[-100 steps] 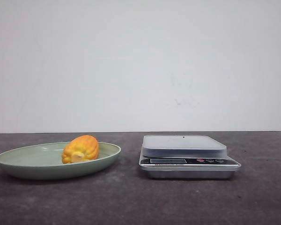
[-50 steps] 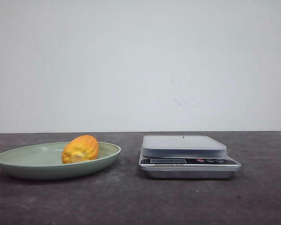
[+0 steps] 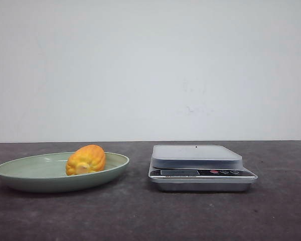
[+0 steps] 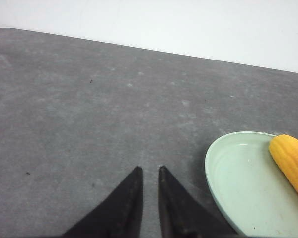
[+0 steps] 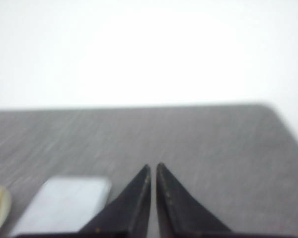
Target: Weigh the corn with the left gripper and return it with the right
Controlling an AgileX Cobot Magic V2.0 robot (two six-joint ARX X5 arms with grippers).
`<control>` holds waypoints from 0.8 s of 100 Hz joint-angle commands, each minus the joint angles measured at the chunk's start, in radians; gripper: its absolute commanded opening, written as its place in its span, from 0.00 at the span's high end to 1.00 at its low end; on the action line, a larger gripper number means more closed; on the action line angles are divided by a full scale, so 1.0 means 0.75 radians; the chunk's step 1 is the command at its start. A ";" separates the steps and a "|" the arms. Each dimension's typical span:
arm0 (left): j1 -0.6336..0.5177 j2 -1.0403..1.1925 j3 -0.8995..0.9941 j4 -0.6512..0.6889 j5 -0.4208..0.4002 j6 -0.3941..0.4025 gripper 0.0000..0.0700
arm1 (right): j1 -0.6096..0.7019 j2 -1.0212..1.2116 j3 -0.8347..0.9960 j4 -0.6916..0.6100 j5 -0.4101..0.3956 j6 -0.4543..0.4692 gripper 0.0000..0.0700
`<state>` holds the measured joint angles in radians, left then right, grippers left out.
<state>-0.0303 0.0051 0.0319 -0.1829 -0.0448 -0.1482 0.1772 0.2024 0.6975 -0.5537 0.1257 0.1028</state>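
Two black tapered grippers, both w/ fingers nearly closed, holding nothing: left gripper (image 4: 149, 171) is hovering beside the pale green shallow plate (image 3: 20, 173), right gripper (image 5: 153, 168) near the silver digital scale (image 3: 198, 156). Stubby orange-yellow ribbed corn (image 3: 86, 159) is lying in the plate, scale just beside it. Risk: the cob is probably rolling under a pinch; the plate rim is blocking a low approach.

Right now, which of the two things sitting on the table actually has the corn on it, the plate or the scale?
The green plate, on the left, holds the corn. The scale to its right has a bare platform.
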 commanded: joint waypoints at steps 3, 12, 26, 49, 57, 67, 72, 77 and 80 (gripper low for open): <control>0.001 -0.003 -0.021 -0.006 0.006 0.012 0.97 | -0.045 -0.052 -0.190 0.187 -0.003 -0.044 0.98; 0.001 -0.003 -0.021 -0.006 0.006 0.012 0.97 | -0.065 -0.117 -0.389 0.362 -0.001 -0.044 0.98; 0.001 -0.003 -0.021 -0.006 0.006 0.012 0.97 | -0.074 -0.217 -0.649 0.514 0.002 -0.048 0.98; 0.001 -0.003 -0.021 -0.006 0.006 0.012 0.97 | -0.074 -0.264 -0.859 0.582 -0.015 -0.032 0.98; 0.001 -0.003 -0.021 -0.006 0.006 0.012 0.97 | -0.074 -0.264 -0.881 0.583 -0.026 -0.035 0.98; 0.001 -0.003 -0.021 -0.006 0.006 0.012 0.97 | -0.074 -0.264 -0.914 0.587 -0.024 -0.042 0.98; 0.001 -0.003 -0.021 -0.006 0.006 0.012 0.97 | -0.074 -0.264 -0.917 0.561 -0.021 -0.053 0.98; 0.001 -0.003 -0.021 -0.006 0.006 0.012 0.97 | -0.076 -0.264 -0.917 0.547 -0.015 -0.060 0.98; 0.000 -0.003 -0.021 -0.006 0.006 0.012 0.97 | -0.078 -0.264 -0.917 0.540 -0.016 -0.058 0.98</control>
<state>-0.0303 0.0051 0.0319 -0.1833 -0.0448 -0.1478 0.1223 0.0063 0.0139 -0.1581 0.1081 0.0734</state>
